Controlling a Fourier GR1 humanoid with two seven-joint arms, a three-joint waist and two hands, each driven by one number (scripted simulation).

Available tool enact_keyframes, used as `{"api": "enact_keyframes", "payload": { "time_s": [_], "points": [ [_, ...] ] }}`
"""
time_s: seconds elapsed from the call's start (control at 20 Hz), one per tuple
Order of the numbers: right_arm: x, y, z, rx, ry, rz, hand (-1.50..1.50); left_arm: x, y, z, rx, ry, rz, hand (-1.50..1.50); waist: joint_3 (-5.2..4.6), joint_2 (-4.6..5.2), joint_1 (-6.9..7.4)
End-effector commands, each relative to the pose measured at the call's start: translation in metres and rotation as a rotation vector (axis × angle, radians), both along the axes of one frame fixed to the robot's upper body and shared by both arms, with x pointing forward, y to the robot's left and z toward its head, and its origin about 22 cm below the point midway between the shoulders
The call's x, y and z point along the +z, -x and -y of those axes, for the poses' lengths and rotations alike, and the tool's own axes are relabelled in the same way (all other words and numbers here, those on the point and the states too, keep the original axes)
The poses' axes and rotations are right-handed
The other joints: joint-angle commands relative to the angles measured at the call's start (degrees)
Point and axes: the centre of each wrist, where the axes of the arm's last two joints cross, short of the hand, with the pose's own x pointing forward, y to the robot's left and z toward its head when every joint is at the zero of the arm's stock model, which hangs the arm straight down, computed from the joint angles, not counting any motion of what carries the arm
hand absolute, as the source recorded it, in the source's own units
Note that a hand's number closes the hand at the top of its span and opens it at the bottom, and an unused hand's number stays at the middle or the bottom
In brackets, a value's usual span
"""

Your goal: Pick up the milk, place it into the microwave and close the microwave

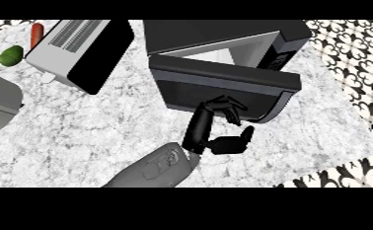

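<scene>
Left hand open and holding nothing, fingertips against the microwave door. Door partly open.

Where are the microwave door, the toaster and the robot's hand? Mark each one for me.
microwave door [218, 88]: head view, on its dark outer face.
toaster [73, 35]: head view, on its slotted top.
left hand [198, 128]: head view, on the hand's black body, just below the door.

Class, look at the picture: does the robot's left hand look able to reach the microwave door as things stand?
Probably yes. The left hand has its fingers seemingly against the partly open microwave door, and nothing lies between them.
</scene>
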Motion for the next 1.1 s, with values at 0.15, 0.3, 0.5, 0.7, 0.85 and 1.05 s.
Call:
{"api": "enact_keyframes", "payload": {
  "time_s": [0.15,0.3,0.5,0.7,0.85,1.05],
  "points": [
    [0.058,-0.018,0.021,-0.094,0.195,0.202,-1.5,0.018,-0.025,0.004,0.123,0.013,-0.04,-1.5,-0.12,0.3,-2.68],
    [0.078,-0.022,0.03,-0.132,0.316,0.256,1.5,0.026,-0.032,0.004,0.175,0.05,-0.046,-1.5,-0.13,0.91,-2.98],
    [0.092,-0.027,0.032,-0.154,0.356,0.302,1.5,0.04,-0.046,0.003,0.234,0.096,-0.043,-1.5,-0.09,1.63,-3.2],
    [0.097,-0.033,0.032,-0.16,0.37,0.328,1.5,0.041,-0.048,0.004,0.252,0.116,-0.047,-1.5,0.08,2.49,-3.26],
    [0.103,-0.036,0.033,-0.162,0.387,0.339,1.5,0.042,-0.05,0.004,0.266,0.121,-0.042,-1.5,0.08,2.54,-3.75],
    [0.108,-0.04,0.035,-0.164,0.398,0.35,1.5,0.043,-0.052,0.004,0.274,0.131,-0.042,-1.5,0.17,2.85,-3.6]
  ]
}}
